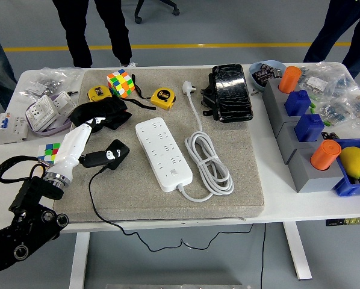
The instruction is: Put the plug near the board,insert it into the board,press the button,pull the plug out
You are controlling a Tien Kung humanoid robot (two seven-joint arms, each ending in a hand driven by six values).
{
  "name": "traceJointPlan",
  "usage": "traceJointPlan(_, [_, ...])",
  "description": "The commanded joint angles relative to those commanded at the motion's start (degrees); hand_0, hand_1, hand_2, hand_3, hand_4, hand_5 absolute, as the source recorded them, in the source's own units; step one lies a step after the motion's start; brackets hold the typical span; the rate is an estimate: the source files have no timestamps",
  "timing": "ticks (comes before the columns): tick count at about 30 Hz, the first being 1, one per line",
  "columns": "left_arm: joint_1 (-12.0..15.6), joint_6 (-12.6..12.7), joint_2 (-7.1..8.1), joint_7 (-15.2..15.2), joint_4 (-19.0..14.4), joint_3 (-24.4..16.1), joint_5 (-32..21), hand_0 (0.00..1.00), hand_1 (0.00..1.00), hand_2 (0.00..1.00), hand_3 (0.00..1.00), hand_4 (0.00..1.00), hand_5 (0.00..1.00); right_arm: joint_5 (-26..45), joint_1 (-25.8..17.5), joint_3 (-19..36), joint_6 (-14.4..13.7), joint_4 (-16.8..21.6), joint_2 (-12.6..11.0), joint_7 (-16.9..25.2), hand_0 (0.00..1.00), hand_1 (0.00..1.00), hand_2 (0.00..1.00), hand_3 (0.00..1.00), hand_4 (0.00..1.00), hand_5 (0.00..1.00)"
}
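The left hand [86, 135], white-shelled on a black arm, reaches in from the lower left over the grey mat [138, 198], its fingers closed on the black plug [108, 155], which sits just right of the palm with its thin black cord [94, 201] trailing back toward the near edge of the bench [5, 162] and over it. Right of the plug, a short way off and not touching it, lies the white board [162, 153], a long power strip set at a slant, with its own white cable [208, 162] coiled on its far side from the hand. Just beyond the fingertips is a heap of black cloth [100, 114]; further beyond that are a colour cube [120, 82] and two yellow tape measures [162, 97], one on either side of the cube. Left of the wrist a smaller cube [49, 152] rests on the bench. Far right of the hand, well apart, stand grey blocks [300, 144] carrying orange and blue pieces. The right hand does not show.
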Motion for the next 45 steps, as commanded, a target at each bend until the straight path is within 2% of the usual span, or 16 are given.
traceJointPlan(7, [1.05, 2.0, -0.52, -5.47, -1.17, -3.37, -6.65, 0.672, 0.732, 0.784, 0.769, 0.998, 0.519, 0.06, -0.07, 0.1, 0.03, -0.12, 0.16, -0.03, 0.567, 0.642, 0.61, 0.538, 0.915, 0.463])
traceJointPlan(9, [1.51, 2.0, -0.83, -7.51, -1.22, -5.25, -10.11, 0.679, 0.733, 0.771, 0.752, 0.998, 0.554, 0.01, -0.06, 0.22, 0.02, -0.11, 0.17, -0.02, 0.567, 0.642, 0.61, 0.538, 0.915, 0.463])
traceJointPlan(16, [2.38, 2.0, -1.21, -12.38, -0.95, -8.45, -18.97, 0.665, 0.726, 0.755, 0.734, 0.998, 0.55, -0.02, -0.03, 0.34, -0.01, -0.14, 0.19, -0.01, 0.567, 0.642, 0.61, 0.538, 0.915, 0.464])
traceJointPlan(18, [2.62, 1.54, -1.3, -12.28, -1.07, -9.43, -19.65, 0.665, 0.726, 0.755, 0.734, 0.998, 0.55, 0.0, 0.0, 0.38, -0.02, -0.17, 0.19, -0.02, 0.567, 0.642, 0.61, 0.538, 0.915, 0.464])
traceJointPlan(20, [2.82, 0.05, -1.39, -11.04, -1.24, -10.83, -19.31, 0.665, 0.726, 0.755, 0.734, 0.998, 0.55, -0.06, 0.04, 0.45, -0.04, -0.16, 0.18, -0.01, 0.567, 0.642, 0.61, 0.538, 0.915, 0.464])
traceJointPlan(21, [2.83, -0.18, -1.41, -10.93, -1.24, -11.26, -19.83, 0.61, 0.675, 0.708, 0.703, 0.952, 0.518, -0.06, 0.12, 0.42, -0.03, -0.16, 0.16, -0.03, 0.568, 0.642, 0.61, 0.538, 0.915, 0.463])
traceJointPlan(23, [2.9, -0.7, -1.5, -11.09, -1.25, -11.96, -22.08, 0.61, 0.675, 0.708, 0.703, 0.952, 0.518, -0.06, 0.21, 0.53, -0.07, -0.18, 0.19, -0.03, 0.568, 0.642, 0.61, 0.538, 0.915, 0.463])
traceJointPlan(26, [3.08, -1.06, -1.63, -12.55, -1.26, -12.85, -26.95, 0.61, 0.675, 0.708, 0.703, 0.952, 0.518, -0.06, 0.28, 0.62, -0.07, -0.18, 0.23, -0.03, 0.568, 0.642, 0.61, 0.538, 0.915, 0.463])
traceJointPlan(27, [3.16, -1.18, -1.71, -13.12, -1.27, -13.31, -28.43, 0.55, 0.633, 0.668, 0.655, 0.926, 0.514, -0.07, 0.3, 0.66, -0.07, -0.17, 0.24, -0.02, 0.567, 0.642, 0.61, 0.537, 0.914, 0.465])
traceJointPlan(32, [3.41, -2.24, -1.98, -15.73, -1.57, -15.45, -34.75, 0.55, 0.633, 0.668, 0.655, 0.926, 0.514, -0.02, 0.4, 0.73, -0.07, -0.27, 0.22, -0.03, 0.567, 0.642, 0.61, 0.537, 0.914, 0.465])
traceJointPlan(33, [3.42, -2.37, -2.05, -15.88, -1.63, -15.98, -35.29, 0.527, 0.621, 0.628, 0.636, 0.904, 0.498, 0.0, 0.44, 0.72, -0.08, -0.33, 0.19, -0.03, 0.567, 0.642, 0.609, 0.537, 0.913, 0.464])
traceJointPlan(45, [3.52, -2.92, -2.5, -16.25, -1.7, -19.66, -35.71, 0.521, 0.615, 0.623, 0.629, 0.892, 0.495, 0.32, 1.02, 0.3, -0.08, -0.72, 0.62, 0.0, 0.567, 0.642, 0.61, 0.537, 0.913, 0.464])
